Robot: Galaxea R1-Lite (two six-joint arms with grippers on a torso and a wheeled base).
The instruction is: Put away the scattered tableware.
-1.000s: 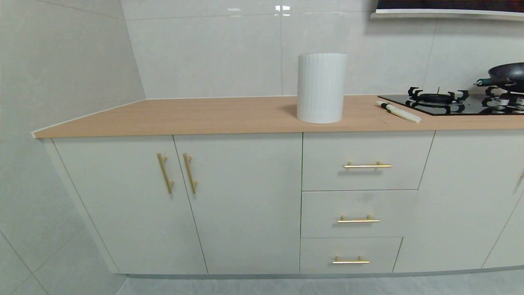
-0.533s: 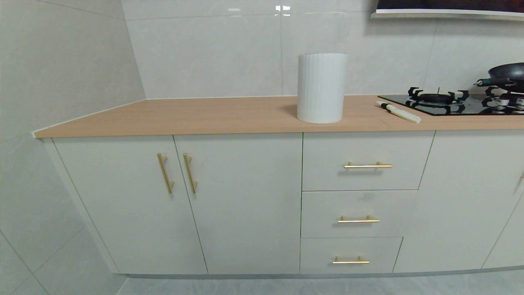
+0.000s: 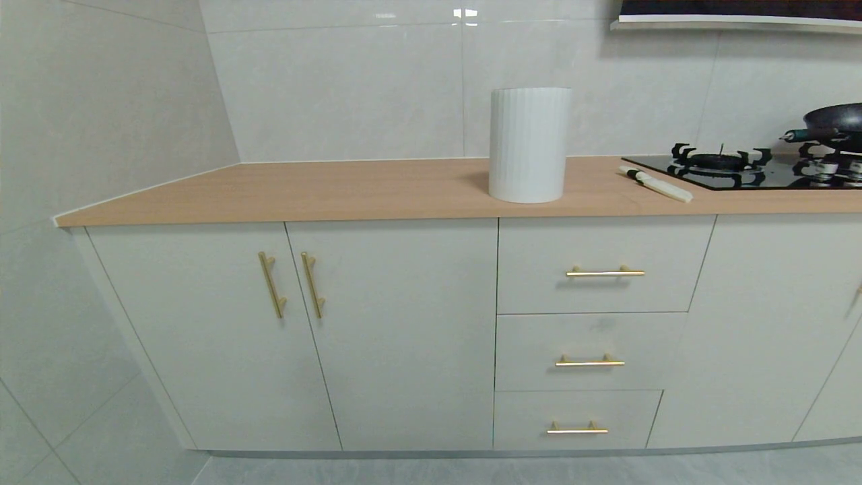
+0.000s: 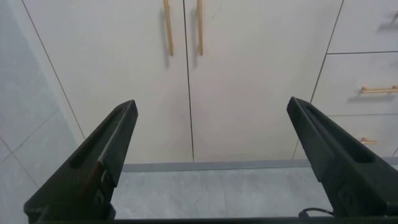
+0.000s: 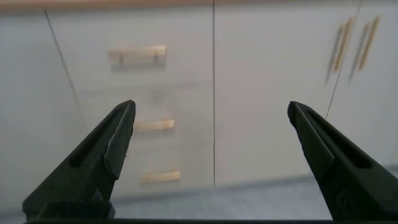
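A tall white ribbed holder (image 3: pixel 528 144) stands on the wooden countertop (image 3: pixel 323 190). To its right lies a knife (image 3: pixel 655 184) with a pale blade and a dark handle, close to the stove. My left gripper (image 4: pixel 211 112) is open, held low before the cabinet's double doors (image 4: pixel 186 74), nothing between its fingers. My right gripper (image 5: pixel 211 115) is open too, low in front of the drawers (image 5: pixel 138 118), also holding nothing.
A black gas stove (image 3: pixel 747 168) with a dark pan (image 3: pixel 832 122) sits at the counter's right end. Below are double doors with gold handles (image 3: pixel 291 284) and a stack of three drawers (image 3: pixel 592 330). A tiled wall closes the left side; grey floor (image 3: pixel 471 471) lies below.
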